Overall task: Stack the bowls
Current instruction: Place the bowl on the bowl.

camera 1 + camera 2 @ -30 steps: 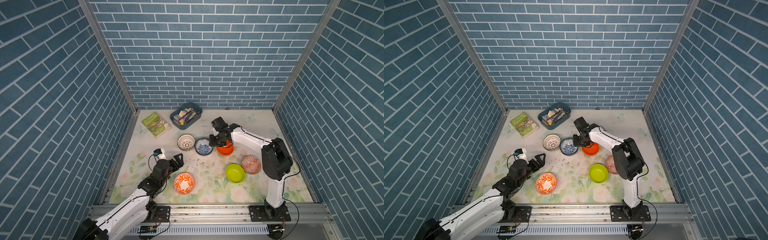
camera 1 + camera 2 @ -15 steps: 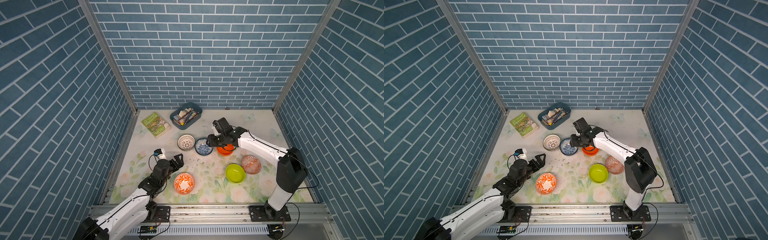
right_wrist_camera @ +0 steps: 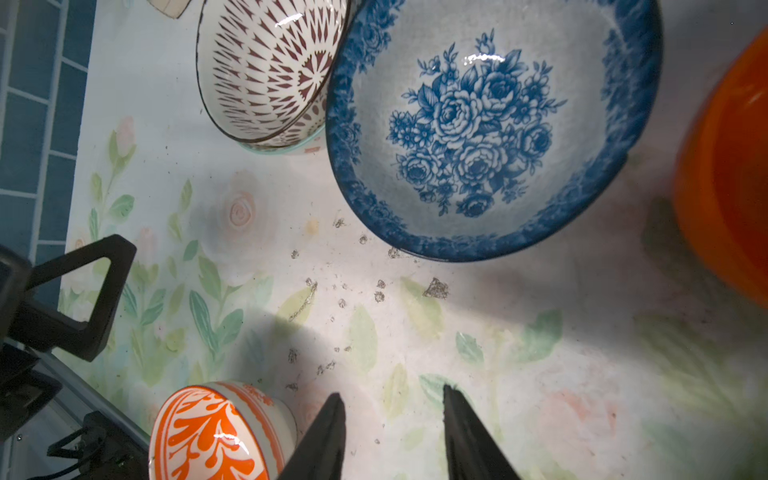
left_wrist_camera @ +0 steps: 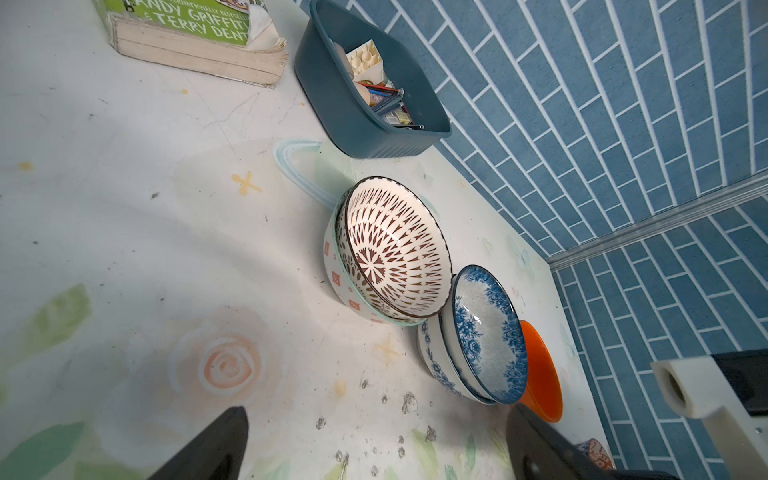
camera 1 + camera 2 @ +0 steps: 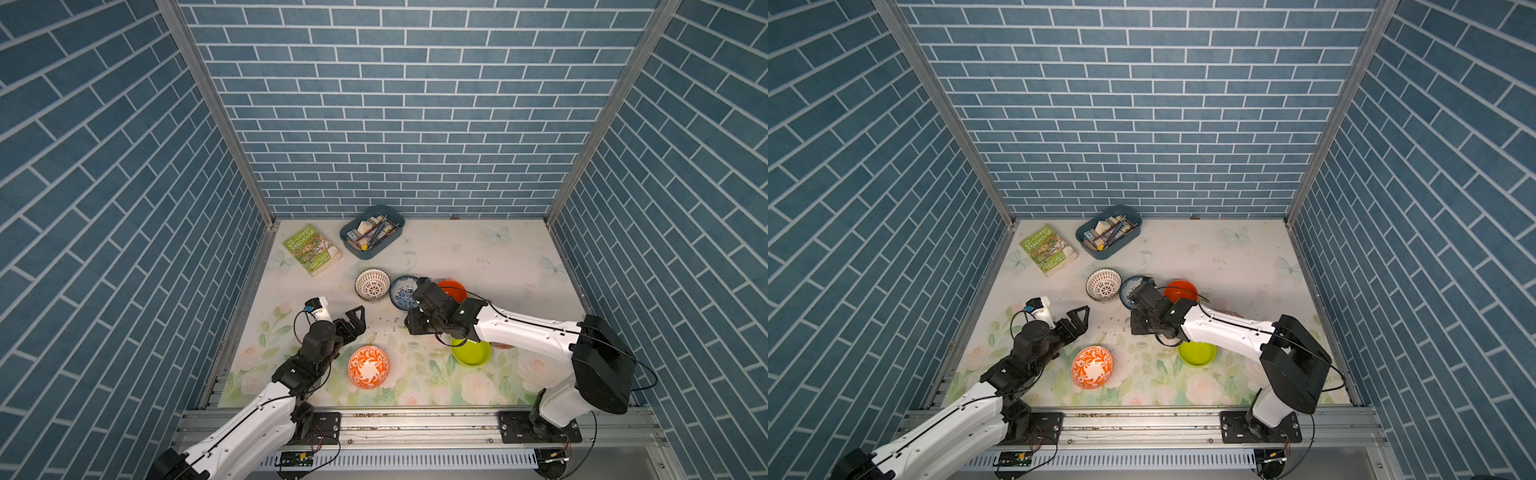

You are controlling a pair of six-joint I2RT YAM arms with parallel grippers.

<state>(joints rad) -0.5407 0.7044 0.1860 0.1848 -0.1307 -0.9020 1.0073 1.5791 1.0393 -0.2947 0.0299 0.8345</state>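
Two stacks begun, mid-frame in both top views: lattice bowl [image 5: 372, 284] and blue bowl [image 5: 404, 291], each nested in another. Right gripper [image 3: 392, 392] half open, empty; left gripper [image 4: 376, 409] wide open, empty. Seems between picks; right gripper closing.
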